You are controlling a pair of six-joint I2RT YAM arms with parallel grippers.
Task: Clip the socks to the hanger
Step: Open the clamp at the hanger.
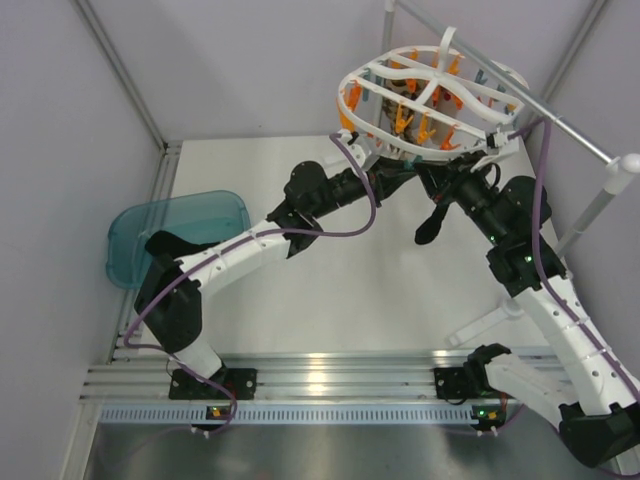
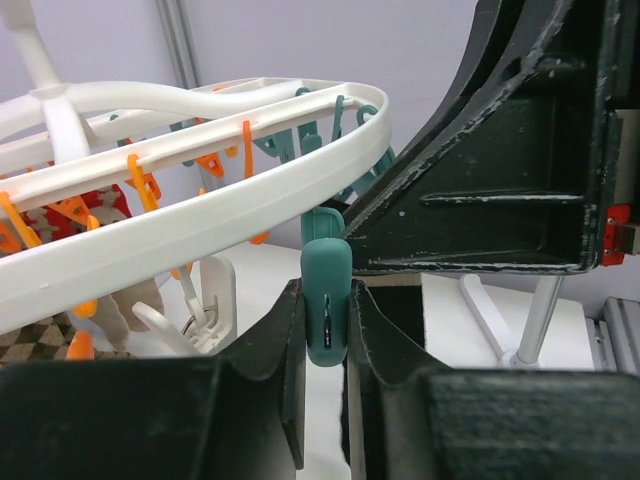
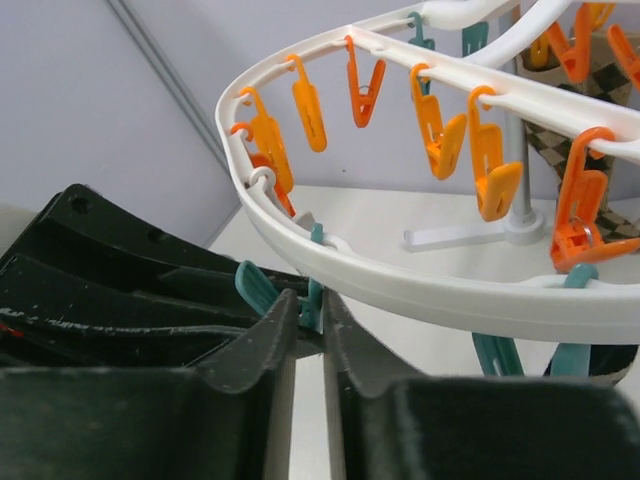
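Observation:
The white oval hanger (image 1: 430, 100), fringed with orange and teal clips, hangs at the back right. It also shows in the left wrist view (image 2: 200, 215) and the right wrist view (image 3: 420, 275). My left gripper (image 1: 388, 168) is shut on a teal clip (image 2: 326, 305) under the rim. My right gripper (image 1: 437, 185) meets it from the right, its jaws nearly closed at the same teal clip (image 3: 312, 300). One black sock (image 1: 432, 225) dangles below the right gripper. The other black sock lies in the teal bin.
A brown patterned sock (image 1: 400, 100) hangs inside the hanger. The grey pole stand (image 1: 600, 195) rises at the right, and its white foot (image 1: 490, 320) lies on the table. A teal plastic bin (image 1: 175, 235) stands at the left edge.

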